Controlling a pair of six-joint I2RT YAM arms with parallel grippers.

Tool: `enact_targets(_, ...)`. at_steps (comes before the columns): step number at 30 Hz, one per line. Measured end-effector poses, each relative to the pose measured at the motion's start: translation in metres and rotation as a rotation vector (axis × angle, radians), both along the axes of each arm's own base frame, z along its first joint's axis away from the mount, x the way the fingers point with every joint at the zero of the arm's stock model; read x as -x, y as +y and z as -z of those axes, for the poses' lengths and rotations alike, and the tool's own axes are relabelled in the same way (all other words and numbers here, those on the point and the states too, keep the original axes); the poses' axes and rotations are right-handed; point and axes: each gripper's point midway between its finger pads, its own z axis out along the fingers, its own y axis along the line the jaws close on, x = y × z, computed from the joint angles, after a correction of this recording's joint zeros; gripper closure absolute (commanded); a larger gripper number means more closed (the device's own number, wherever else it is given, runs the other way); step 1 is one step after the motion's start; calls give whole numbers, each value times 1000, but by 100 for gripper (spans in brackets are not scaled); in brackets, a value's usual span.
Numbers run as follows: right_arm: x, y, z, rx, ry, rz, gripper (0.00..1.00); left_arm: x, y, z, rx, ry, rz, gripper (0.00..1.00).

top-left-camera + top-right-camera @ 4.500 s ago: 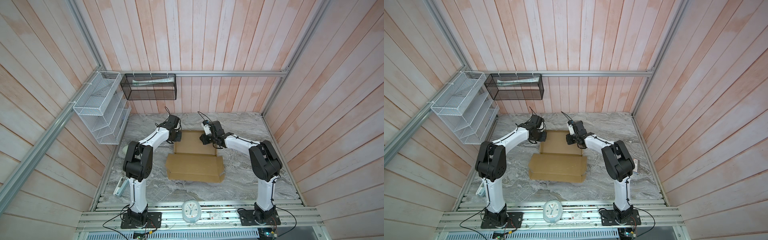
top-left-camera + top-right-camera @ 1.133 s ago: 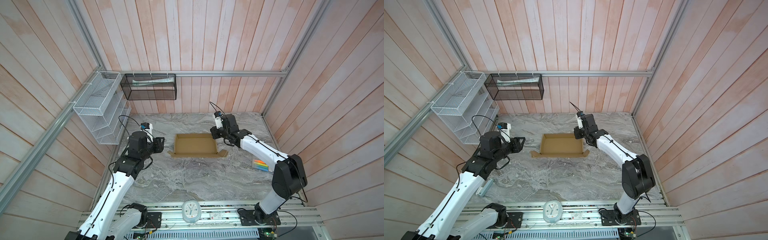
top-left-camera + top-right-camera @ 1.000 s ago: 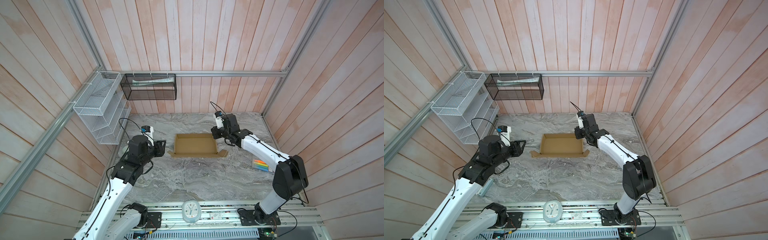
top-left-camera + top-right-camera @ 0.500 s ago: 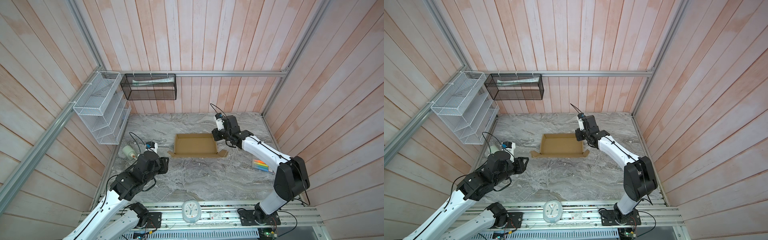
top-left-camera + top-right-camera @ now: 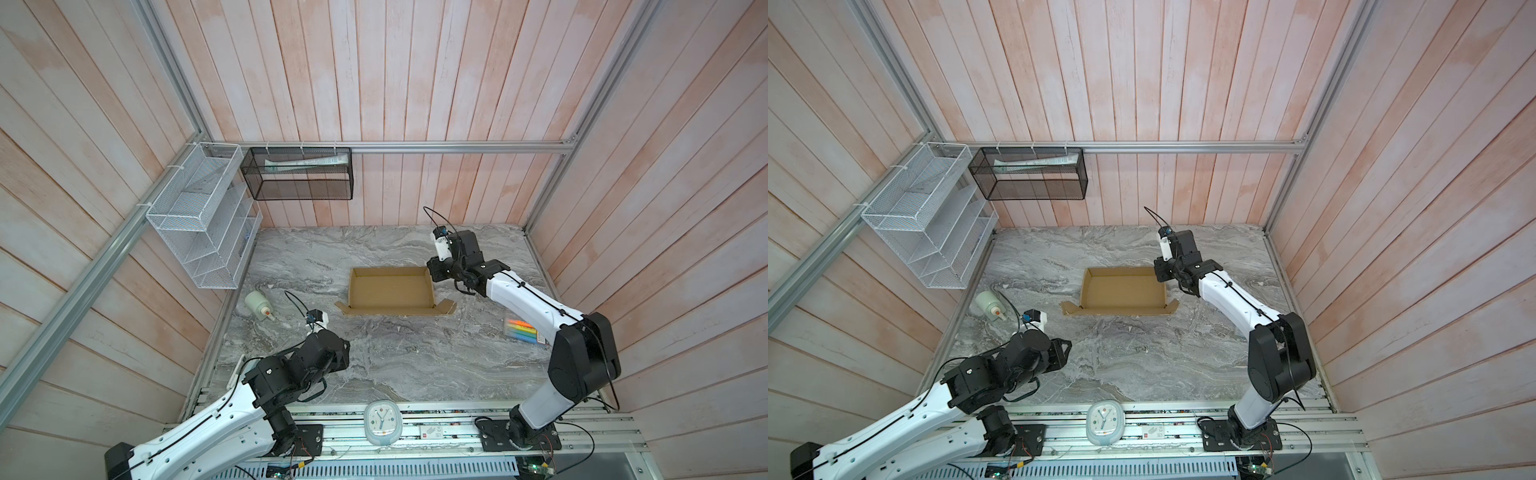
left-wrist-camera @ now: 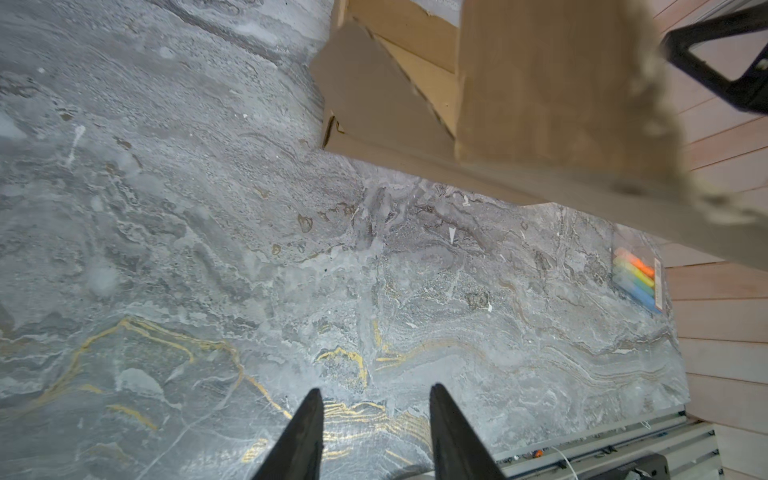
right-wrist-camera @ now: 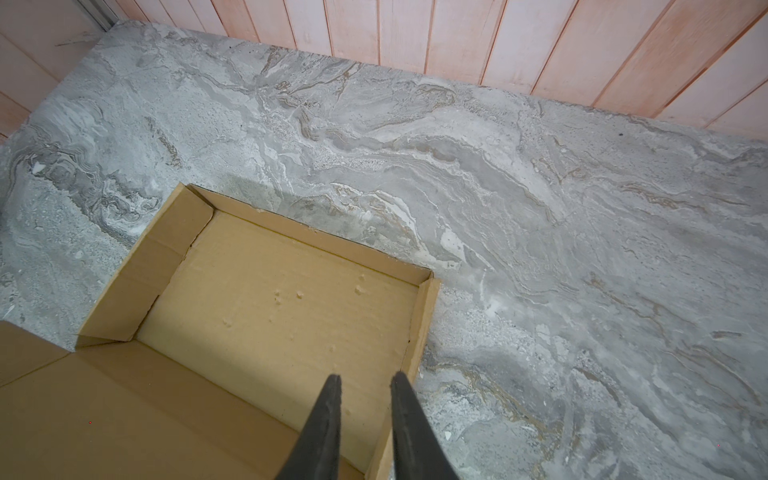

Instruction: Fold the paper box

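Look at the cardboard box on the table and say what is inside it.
The box holds nothing: only its bare floor with a few small dents or crumbs shows. In the right wrist view the right gripper covers a strip of floor near one wall.

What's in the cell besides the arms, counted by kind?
Cardboard box: 1
Bottle: 1
Marker pack: 1
Clock: 1
Wire baskets: 2 (white basket, black basket)
Pale item in the black basket: 1
White-and-teal item on the table: 1
Total: at least 8
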Motion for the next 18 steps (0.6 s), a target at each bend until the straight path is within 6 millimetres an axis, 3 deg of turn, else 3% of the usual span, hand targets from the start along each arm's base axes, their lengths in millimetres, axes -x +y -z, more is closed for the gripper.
enact_targets(7, 6, -2, 10, 9, 31, -13, 77, -11, -29, 1, 61, -60, -8, 56)
enact_targets(18, 16, -11, 33, 30, 93, -21, 77, -32, -40, 2, 133, -136, -89, 56)
